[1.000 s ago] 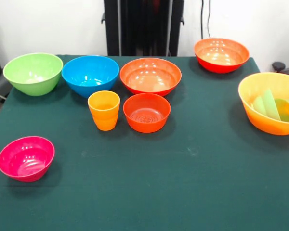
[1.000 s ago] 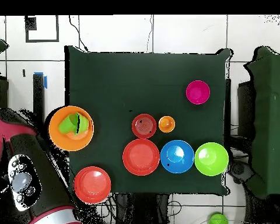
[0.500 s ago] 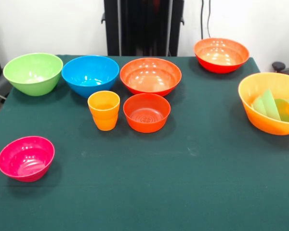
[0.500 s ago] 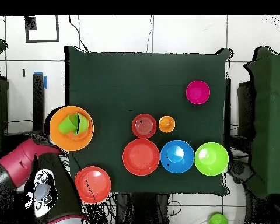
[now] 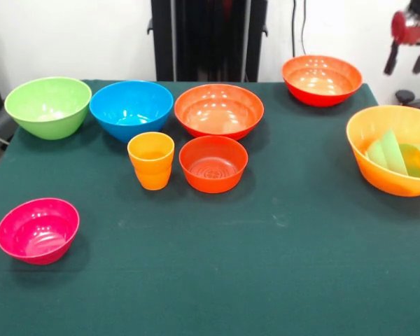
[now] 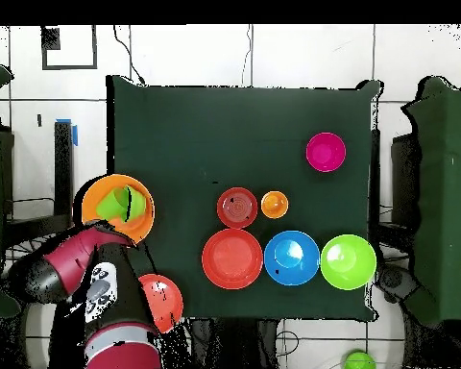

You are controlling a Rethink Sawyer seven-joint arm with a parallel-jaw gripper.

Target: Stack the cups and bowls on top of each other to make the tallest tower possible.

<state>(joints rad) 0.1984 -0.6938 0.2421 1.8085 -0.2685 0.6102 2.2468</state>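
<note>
- At the right top corner of the front view, the gripper [image 5: 408, 59] hangs in the air, above the table's edge and between the red-orange bowl at the far corner [image 5: 321, 80] and the largest orange bowl [image 5: 378, 164]; its two dark fingers are spread apart and hold nothing.
- In the overhead view the red and black arm [image 6: 90, 288] covers a part of that corner bowl [image 6: 165, 298] and comes close to the largest orange bowl [image 6: 95, 207].
- Inside the largest orange bowl lie green pieces — a translucent green cup [image 5: 414, 158] on its side and another green piece [image 5: 386, 152] leaning beside it; I cannot tell exactly what the second one is.
- On the green table [image 5: 266, 280], a row stands at the far side: the green bowl [image 5: 47, 106], the blue bowl [image 5: 131, 109] and a wide red-orange bowl [image 5: 219, 110], each just beside the next one.
- In front of this row the orange cup [image 5: 151, 161] stands upright, just beside the small red-orange bowl [image 5: 213, 163].
- The pink bowl [image 5: 38, 229] stands alone, well apart, near the front left corner.
- Nothing is stacked into a tower — apart from the green pieces, every bowl and cup stands separately.
</note>
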